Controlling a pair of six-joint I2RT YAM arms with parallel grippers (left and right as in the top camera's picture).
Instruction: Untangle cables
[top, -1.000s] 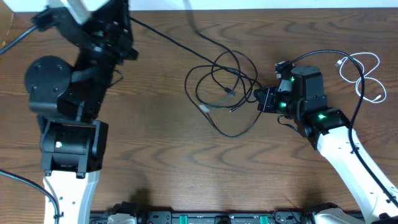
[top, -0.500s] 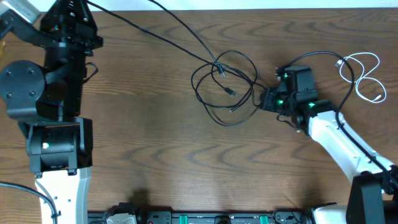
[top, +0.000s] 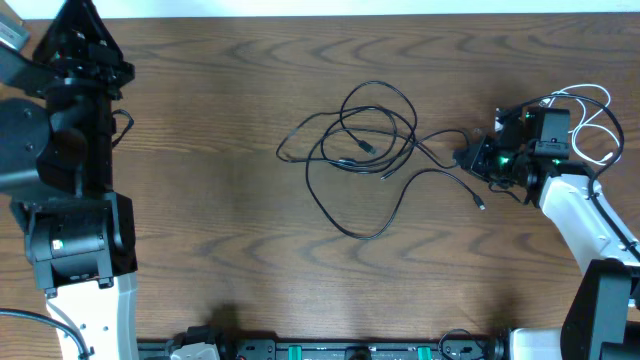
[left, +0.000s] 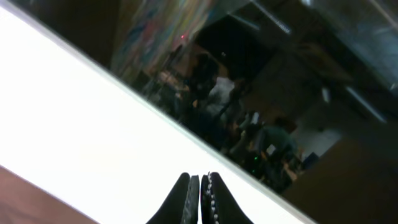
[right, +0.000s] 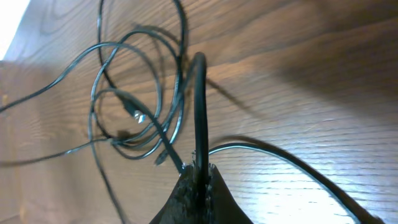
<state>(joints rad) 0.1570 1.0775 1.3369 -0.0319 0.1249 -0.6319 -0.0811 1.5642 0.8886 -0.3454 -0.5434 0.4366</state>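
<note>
At table (top: 240, 260) R side, R claw (right: 198, 177) pinches blk cable (right: 199, 106) stretched leftward; L claw (left: 200, 193) closed.

Black cables (top: 363, 146) are lying loosely looped together mid-desk (top: 220, 200); white cable (top: 606, 97) is lying coiled apart, far right.

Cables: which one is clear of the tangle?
The white cable, looped alone at far right. The two black cables overlap each other in the middle.
</note>
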